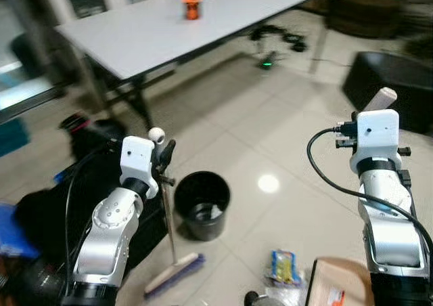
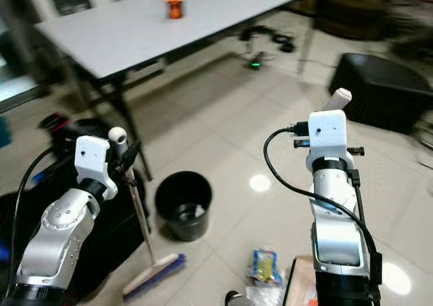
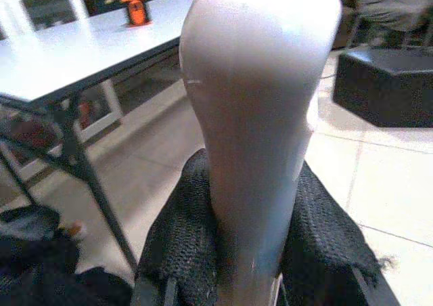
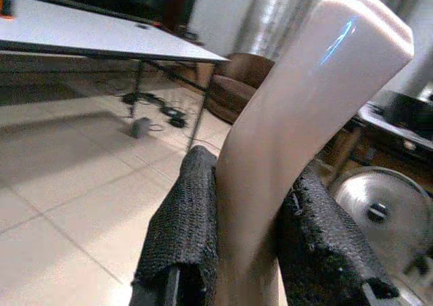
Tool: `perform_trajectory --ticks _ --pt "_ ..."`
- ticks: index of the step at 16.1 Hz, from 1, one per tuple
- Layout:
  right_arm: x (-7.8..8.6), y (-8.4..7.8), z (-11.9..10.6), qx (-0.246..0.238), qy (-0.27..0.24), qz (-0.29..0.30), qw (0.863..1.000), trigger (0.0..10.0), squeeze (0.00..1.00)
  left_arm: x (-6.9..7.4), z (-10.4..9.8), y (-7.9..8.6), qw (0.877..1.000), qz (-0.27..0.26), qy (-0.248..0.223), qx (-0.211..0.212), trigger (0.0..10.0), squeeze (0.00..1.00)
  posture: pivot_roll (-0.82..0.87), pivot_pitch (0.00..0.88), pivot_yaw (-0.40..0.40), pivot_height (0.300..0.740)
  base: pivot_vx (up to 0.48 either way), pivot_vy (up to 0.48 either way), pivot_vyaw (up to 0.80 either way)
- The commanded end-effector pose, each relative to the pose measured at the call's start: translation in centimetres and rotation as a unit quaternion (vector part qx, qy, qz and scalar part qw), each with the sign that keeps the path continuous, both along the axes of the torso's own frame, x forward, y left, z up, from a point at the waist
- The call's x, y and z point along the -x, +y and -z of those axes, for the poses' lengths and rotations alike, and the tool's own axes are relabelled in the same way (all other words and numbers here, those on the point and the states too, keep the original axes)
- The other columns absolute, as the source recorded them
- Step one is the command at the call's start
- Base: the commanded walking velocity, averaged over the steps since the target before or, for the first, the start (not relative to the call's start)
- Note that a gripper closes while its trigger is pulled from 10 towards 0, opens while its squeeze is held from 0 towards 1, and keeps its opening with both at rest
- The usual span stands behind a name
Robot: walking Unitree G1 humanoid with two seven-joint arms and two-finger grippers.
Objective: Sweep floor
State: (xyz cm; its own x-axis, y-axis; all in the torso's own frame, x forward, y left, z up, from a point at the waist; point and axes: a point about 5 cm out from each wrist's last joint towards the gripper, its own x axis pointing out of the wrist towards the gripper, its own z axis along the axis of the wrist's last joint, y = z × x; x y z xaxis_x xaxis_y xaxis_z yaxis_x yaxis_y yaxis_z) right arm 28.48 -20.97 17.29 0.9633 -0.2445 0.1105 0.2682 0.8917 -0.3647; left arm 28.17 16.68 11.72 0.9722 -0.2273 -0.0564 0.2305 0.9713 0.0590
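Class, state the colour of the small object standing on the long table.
The small object on the table is orange, clearest in the left eye view.

One broom [image 1: 172, 269] stands with its thin pole between the shut left jaws and its brush head on the floor below them. One pale handle [image 1: 379, 99] sticks up from the shut right jaws. One black bin [image 1: 201, 204] sits on the floor just beside the left jaws, towards the right ones. One white surface [image 1: 135, 38] stretches well beyond both jaws, carrying one orange object [image 1: 192, 7]. Two dark seats lie past the right jaws: a black ottoman [image 1: 385, 82] and a brown armchair [image 1: 362, 8]. One colourful packet [image 1: 284, 266] lies on the floor below and between the jaws. One dustpan sits under the right jaws.
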Motion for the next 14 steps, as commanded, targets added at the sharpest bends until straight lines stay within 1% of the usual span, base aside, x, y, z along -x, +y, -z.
perform_trajectory --ticks 1,3,6,8,9,11,14 --pt "0.1 0.1 -0.8 -0.004 -0.016 -0.005 1.0 10.0 0.0 -0.1 -0.9 0.1 1.0 -0.009 -0.018 0.005 10.0 0.0 0.03 0.008 0.07 0.74 0.0 0.0 -0.8" --pt "0.0 0.2 -0.9 -0.002 -0.016 -0.01 1.0 10.0 0.0 0.0 -0.9 -0.1 1.0 -0.005 -0.02 0.003 10.0 0.0 0.03 0.012 0.067 0.74 0.0 0.0 -0.8" --pt "-0.1 0.0 -1.8 -0.004 -0.028 -0.01 1.0 10.0 0.0 -0.1 -0.8 -0.1 1.0 -0.01 -0.021 0.004 10.0 0.0 0.02 0.013 0.059 0.74 0.0 0.0 -0.8" --pt "-0.2 -0.3 -2.3 -0.005 -0.036 -0.007 0.999 10.0 0.0 -0.1 -0.9 0.3 0.999 -0.026 -0.027 0.01 10.0 0.0 0.02 0.014 0.052 0.74 0.0 0.0 -0.8" --pt "-0.2 -0.2 -2.4 -0.002 -0.036 -0.009 0.999 10.0 0.0 0.1 -1.0 0.6 0.999 -0.035 -0.03 0.016 10.0 0.0 0.02 0.014 0.053 0.74 0.0 0.0 -0.8" --pt "-0.1 -0.2 -2.4 -0.003 -0.036 -0.009 0.999 10.0 0.0 0.1 -1.1 0.8 0.999 -0.04 -0.034 0.016 10.0 0.0 0.02 0.012 0.053 0.74 0.0 0.0 -0.8" --pt "0.2 -0.2 -2.2 -0.009 -0.033 -0.004 0.999 10.0 0.0 -0.3 -1.2 0.9 0.998 -0.042 -0.038 0.01 10.0 0.0 0.02 0.01 0.06 0.74 0.0 0.0 -0.8"
